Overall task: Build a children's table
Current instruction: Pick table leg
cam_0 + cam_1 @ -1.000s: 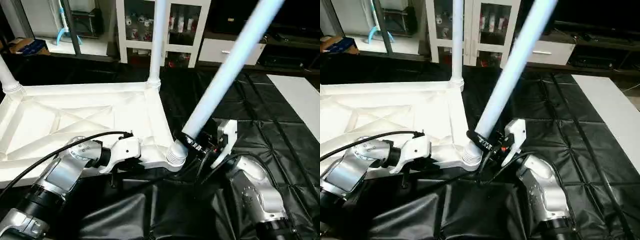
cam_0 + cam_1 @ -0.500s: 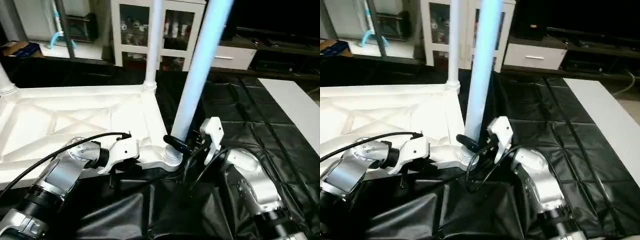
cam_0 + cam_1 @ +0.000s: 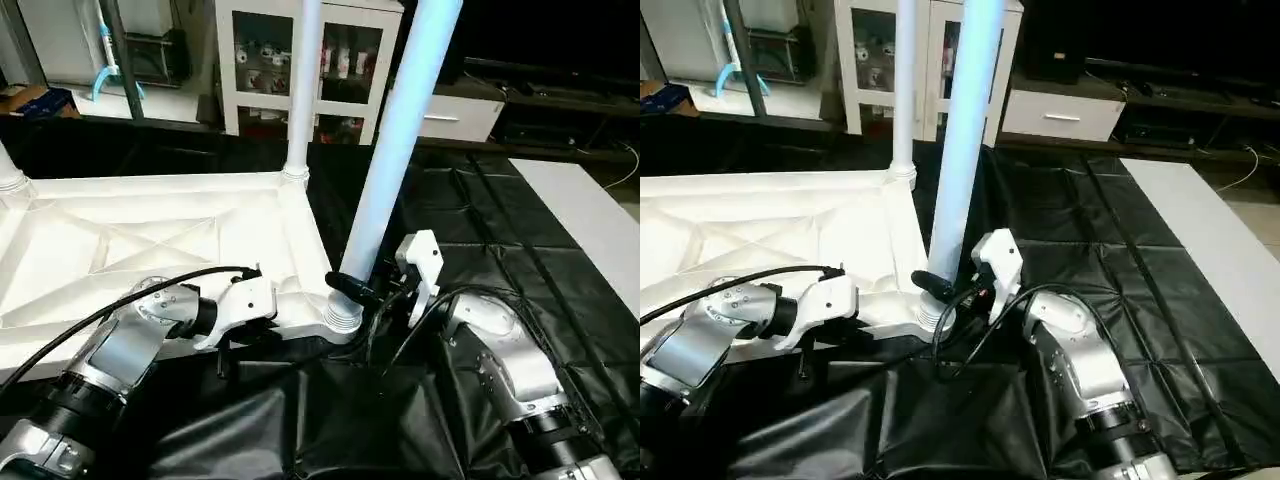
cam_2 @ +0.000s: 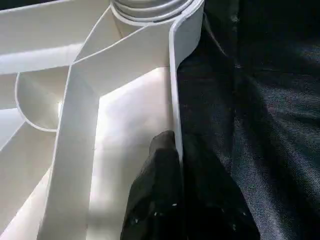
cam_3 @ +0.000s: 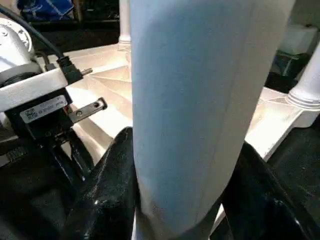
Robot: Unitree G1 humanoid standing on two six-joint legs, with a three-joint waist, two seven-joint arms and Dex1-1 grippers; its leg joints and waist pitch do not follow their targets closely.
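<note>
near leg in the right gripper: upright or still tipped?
Nearly upright. The leg rises steeply from the near corner socket, leaning slightly compared with the far leg. The right gripper clamps it just above the socket.

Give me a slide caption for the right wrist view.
Right pincer shut on a table leg, with the tabletop behind.

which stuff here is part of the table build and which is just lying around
Part of the job:
- tabletop, upside down
- leg held by the right tool
- fitted leg at the far corner
- left tool clamped on the tabletop's rim

Just around:
- white glass-door cabinet
- black floor sheet
</note>
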